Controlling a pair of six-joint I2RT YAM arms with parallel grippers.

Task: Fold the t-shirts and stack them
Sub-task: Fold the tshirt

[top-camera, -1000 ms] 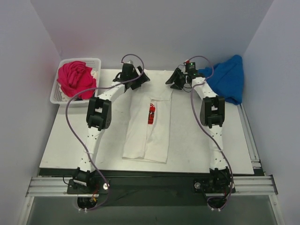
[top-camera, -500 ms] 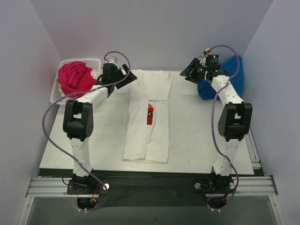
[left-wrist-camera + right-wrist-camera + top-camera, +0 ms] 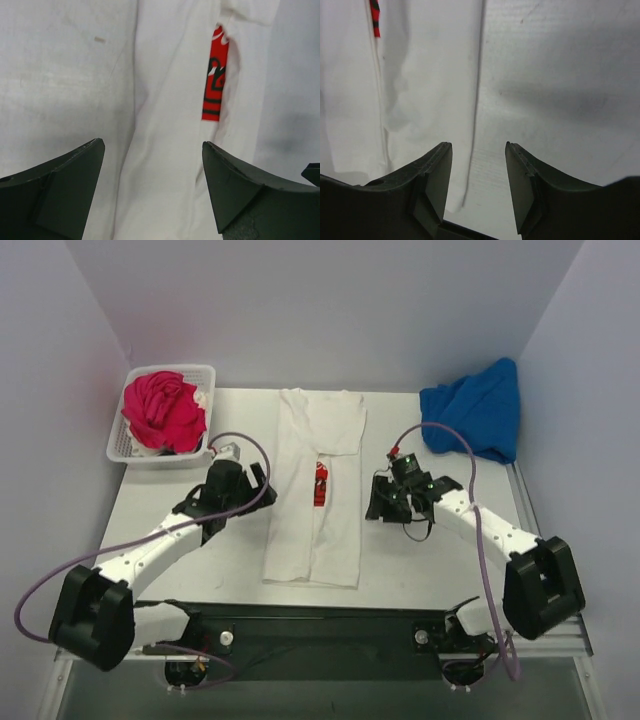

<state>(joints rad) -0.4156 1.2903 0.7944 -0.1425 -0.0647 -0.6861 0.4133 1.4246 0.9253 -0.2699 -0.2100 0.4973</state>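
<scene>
Fingers [image 3: 70, 185] of the left gripper [image 3: 248, 488] gape wide, the right gripper [image 3: 380, 502] narrower; both empty, each over one side edge of the folded white t-shirt [image 3: 300, 530]

bright even overhead light, top view sharp, white t-shirt [image 3: 165, 165] nearly washed out up close, soft grey shadow on the table [image 3: 560, 100] at 3 o'clock, right gripper fingers [image 3: 432, 190] dark, soft-edged at 6 o'clock

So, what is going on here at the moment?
Two robot arms are folding shirts. A white shirt lies on the table, folded into a long strip. The left hand hovers open at its left edge, the right hand open at its right edge; neither holds anything. A blue shirt lies far right, a pink shirt in the basket.
</scene>
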